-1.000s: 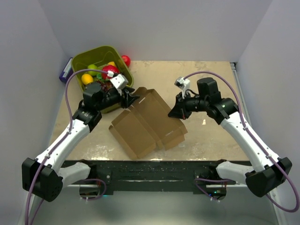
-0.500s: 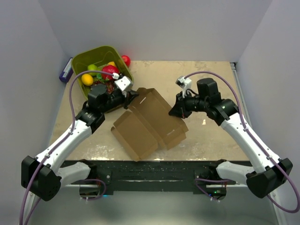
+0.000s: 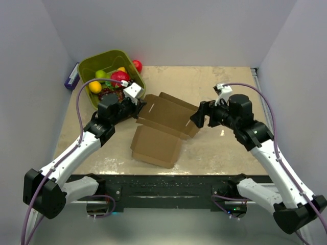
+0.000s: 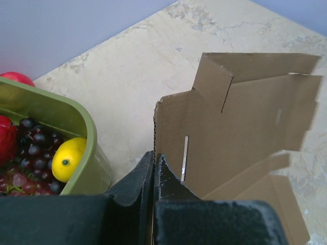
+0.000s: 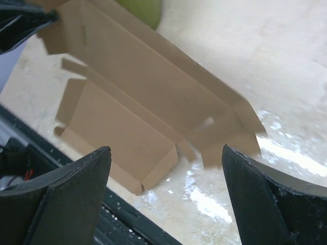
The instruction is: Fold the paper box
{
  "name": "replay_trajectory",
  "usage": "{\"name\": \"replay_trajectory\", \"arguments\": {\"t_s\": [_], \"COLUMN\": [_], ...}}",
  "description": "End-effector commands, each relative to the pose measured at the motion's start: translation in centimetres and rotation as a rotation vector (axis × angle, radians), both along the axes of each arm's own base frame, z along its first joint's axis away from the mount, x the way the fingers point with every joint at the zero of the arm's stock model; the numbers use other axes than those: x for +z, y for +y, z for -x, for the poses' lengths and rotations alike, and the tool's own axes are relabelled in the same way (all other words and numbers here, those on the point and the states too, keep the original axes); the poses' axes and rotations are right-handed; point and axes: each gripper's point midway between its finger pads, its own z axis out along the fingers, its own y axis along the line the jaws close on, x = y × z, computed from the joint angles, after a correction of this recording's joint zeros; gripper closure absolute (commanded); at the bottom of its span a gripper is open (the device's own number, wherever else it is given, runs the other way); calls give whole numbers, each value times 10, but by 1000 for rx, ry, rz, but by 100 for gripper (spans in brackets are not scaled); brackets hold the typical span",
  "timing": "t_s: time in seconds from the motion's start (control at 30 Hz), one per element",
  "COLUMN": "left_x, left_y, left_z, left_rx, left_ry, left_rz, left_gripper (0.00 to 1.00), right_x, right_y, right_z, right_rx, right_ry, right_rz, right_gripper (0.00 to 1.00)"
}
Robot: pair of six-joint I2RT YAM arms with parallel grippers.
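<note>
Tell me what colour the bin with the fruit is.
Olive green. The bin shows best in the top external view.

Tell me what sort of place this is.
Most likely a robot lab test cell, not a home or shop: plain walls box in a beige table, the left arm and right arm are bolted at its near edge, and the props are a paper box and a green bin of fruit.

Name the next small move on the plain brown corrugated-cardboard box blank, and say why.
Probably bring the right gripper in to close on the right end of the plain brown corrugated-cardboard box blank. The left gripper is shut on its slotted flap at the left end, while the right jaws stand open beside the box, holding nothing.
</note>
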Motion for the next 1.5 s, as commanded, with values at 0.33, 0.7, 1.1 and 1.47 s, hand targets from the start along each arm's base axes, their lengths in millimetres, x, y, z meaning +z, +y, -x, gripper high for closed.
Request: {"name": "replay_trajectory", "arguments": {"t_s": [0.33,0.7,1.1,1.47], "left_x": [15,20,18,6], "left_y": [4,0,-7,-21], "left_z": [-1,4,8,9], "left_rx": [19,-6,-45,-90], "left_ry": [-24,-9,2,60], "left_rz": [40,89,114,168], "left_gripper": [100,100,100,100], "right_x": [-39,-90,-106,-100], "right_y": [-53,-46,-42,-41], "right_z": [-21,-31,-37,-35], "right_rx": [-271,-250,-199,-181], "right_ry": [-52,-44,-108,-137], "right_rz": [-96,-134,-102,-111], "right_gripper": [9,22,43,83]}}
